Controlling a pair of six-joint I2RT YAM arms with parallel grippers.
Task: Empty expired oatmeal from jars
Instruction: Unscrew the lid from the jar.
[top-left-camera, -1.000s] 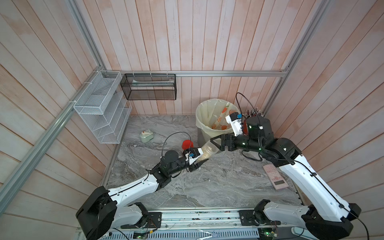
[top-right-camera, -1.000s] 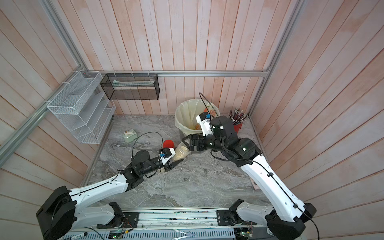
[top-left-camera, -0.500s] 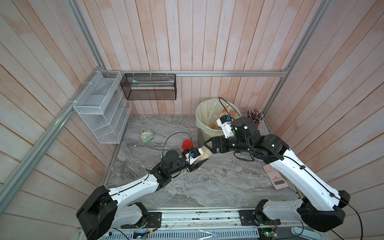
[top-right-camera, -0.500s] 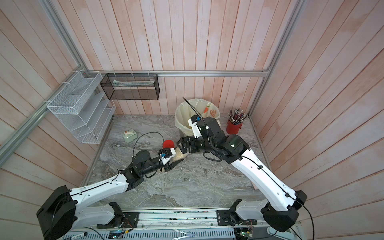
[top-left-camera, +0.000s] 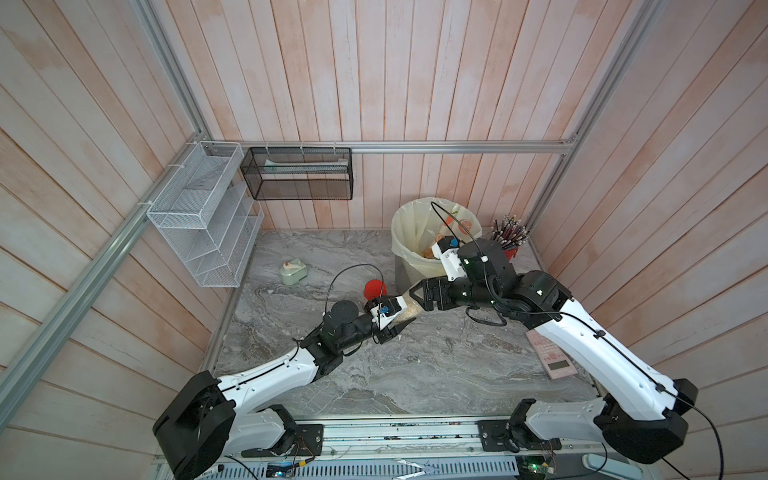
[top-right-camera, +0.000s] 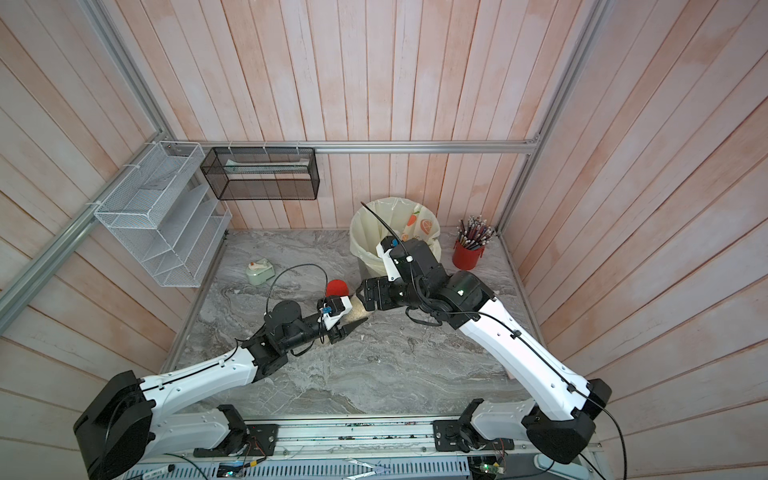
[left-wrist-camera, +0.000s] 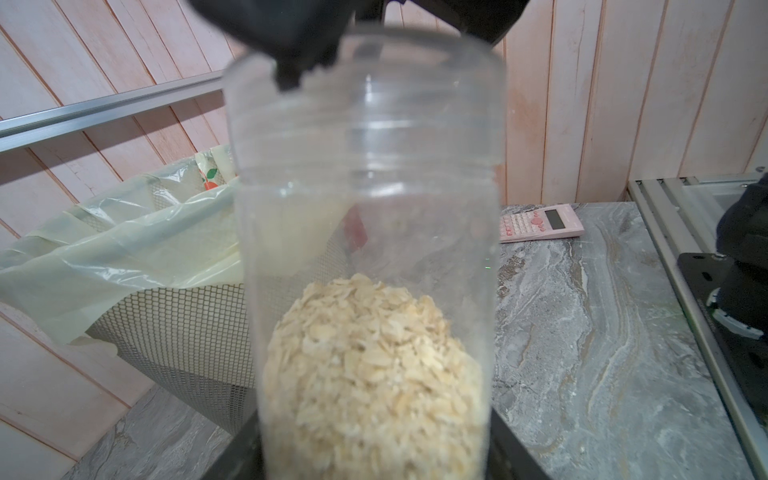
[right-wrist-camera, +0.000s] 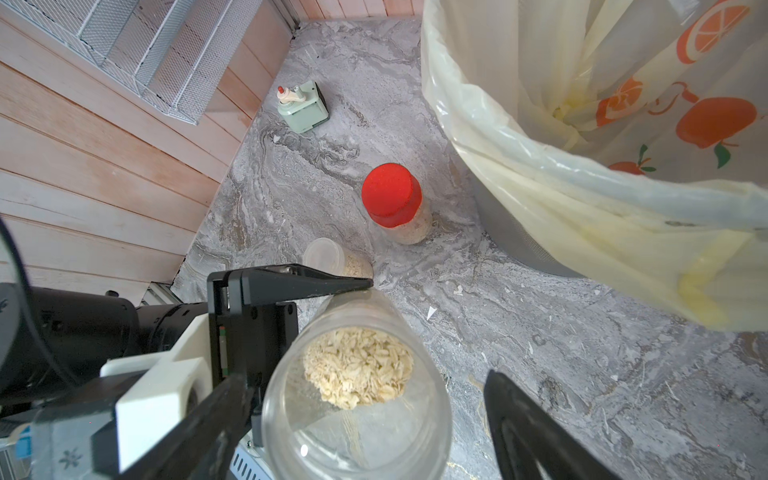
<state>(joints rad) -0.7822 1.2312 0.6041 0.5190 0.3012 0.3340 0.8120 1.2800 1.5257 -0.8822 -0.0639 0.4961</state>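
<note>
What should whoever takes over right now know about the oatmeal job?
Left gripper: shut on the open jar, tilted, oatmeal inside.
Right gripper: open, straddling that jar's mouth.
Red-lid jar and clear-lid jar: standing lidded on the table near the bin, oatmeal inside.
Done: one lid off.
To do: empty all three into the bin.

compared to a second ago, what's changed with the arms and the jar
The right gripper moved in toward the left gripper; its open jaws now straddle the mouth of the jar without gripping it yet. The left gripper still holds the jar tilted. The red-lidded jar and bin are unchanged.
</note>
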